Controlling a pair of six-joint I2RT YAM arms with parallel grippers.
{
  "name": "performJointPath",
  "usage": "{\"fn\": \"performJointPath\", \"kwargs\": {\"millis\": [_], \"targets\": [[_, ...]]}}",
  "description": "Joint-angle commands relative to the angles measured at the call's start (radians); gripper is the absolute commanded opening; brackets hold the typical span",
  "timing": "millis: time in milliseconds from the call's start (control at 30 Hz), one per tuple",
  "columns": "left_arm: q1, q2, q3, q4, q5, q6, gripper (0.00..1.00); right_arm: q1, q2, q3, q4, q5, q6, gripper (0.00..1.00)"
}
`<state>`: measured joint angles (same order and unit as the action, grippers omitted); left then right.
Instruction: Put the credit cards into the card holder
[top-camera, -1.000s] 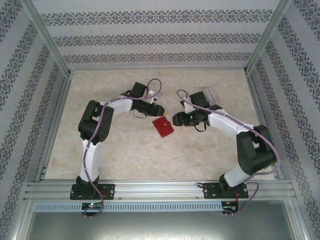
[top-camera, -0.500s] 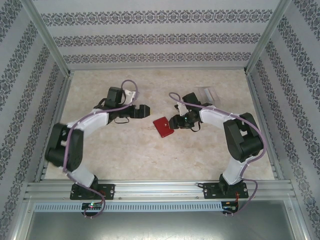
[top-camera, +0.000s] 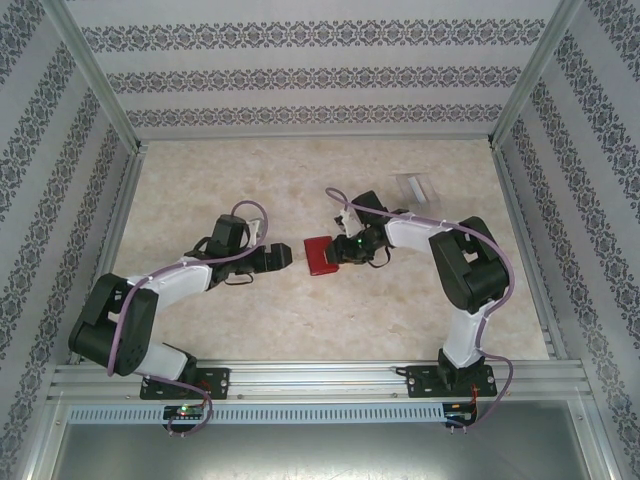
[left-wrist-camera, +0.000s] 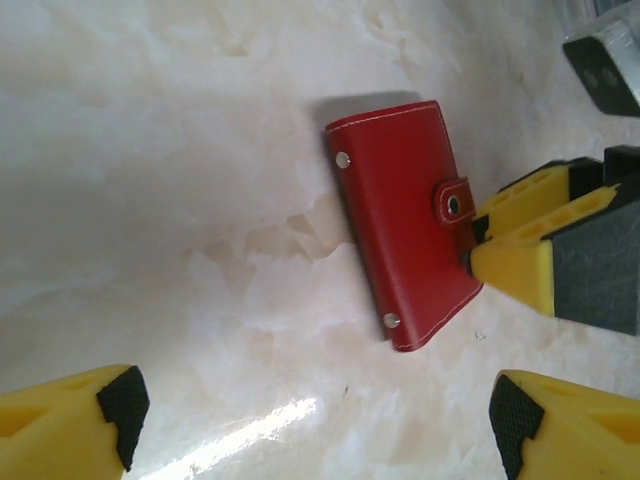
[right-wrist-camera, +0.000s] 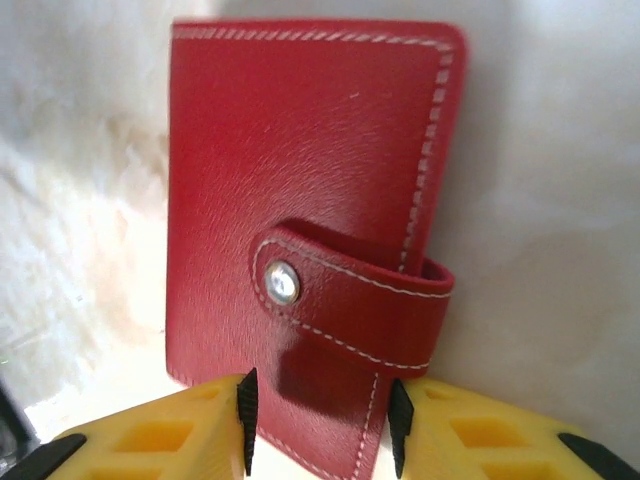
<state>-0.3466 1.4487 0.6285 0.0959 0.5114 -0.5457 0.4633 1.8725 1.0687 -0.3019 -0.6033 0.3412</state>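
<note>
The card holder (top-camera: 320, 255) is a closed red wallet with a snap strap, lying flat mid-table. It also shows from the left wrist (left-wrist-camera: 405, 220) and the right wrist (right-wrist-camera: 300, 200). My left gripper (top-camera: 285, 257) is just left of it, open wide (left-wrist-camera: 320, 425), with only bare table between the pads. My right gripper (top-camera: 344, 250) is at the strap end, its pads (right-wrist-camera: 322, 420) close on either side of the wallet's near corner. I cannot tell whether they press it. The credit cards (top-camera: 413, 186), pale and translucent, lie at the back right.
The pale marbled table (top-camera: 250, 320) is boxed in by patterned walls and metal posts (top-camera: 95, 70). The right gripper's yellow fingers (left-wrist-camera: 510, 265) touch the wallet's strap edge in the left wrist view.
The left arm has swung back towards the near left, and its gripper has opened and now faces the wallet from the left. The right gripper has moved left onto the wallet's strap end, its jaws narrowing.
</note>
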Motion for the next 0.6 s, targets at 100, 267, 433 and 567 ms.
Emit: {"fn": "performJointPath", "kwargs": {"millis": [100, 267, 433, 567], "targets": [[-0.036, 0.107, 0.005, 0.201, 0.048, -0.066, 0.62, 0.031, -0.046, -0.038, 0.083, -0.068, 0.092, 0.34], [-0.061, 0.237, 0.077, 0.239, 0.095, -0.065, 0.59, 0.029, -0.070, -0.069, 0.116, -0.016, 0.131, 0.33], [-0.063, 0.314, 0.143, 0.204, 0.079, -0.044, 0.59, 0.017, -0.097, -0.089, 0.115, 0.021, 0.143, 0.40], [-0.067, 0.379, 0.214, 0.174, 0.111, -0.042, 0.52, 0.007, -0.098, -0.105, 0.144, 0.025, 0.167, 0.41]]}}
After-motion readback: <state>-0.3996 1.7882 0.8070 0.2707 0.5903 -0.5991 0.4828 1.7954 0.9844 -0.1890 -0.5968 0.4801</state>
